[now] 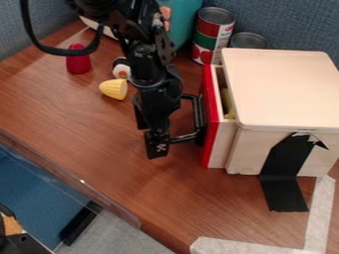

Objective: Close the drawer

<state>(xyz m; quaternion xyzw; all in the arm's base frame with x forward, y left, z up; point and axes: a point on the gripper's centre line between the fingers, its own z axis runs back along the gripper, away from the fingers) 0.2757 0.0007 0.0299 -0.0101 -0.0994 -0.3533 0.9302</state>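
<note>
Drawer [210, 119], slightly out, lies just right of the claw [157, 145], so closing wants a rightward push; claw wide or narrow, I cannot tell.

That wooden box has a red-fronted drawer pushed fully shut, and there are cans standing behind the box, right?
Not quite: the red-fronted drawer is partly open. The camera view shows it sticking out a little from the wooden box. The cans do stand behind the box.
</note>
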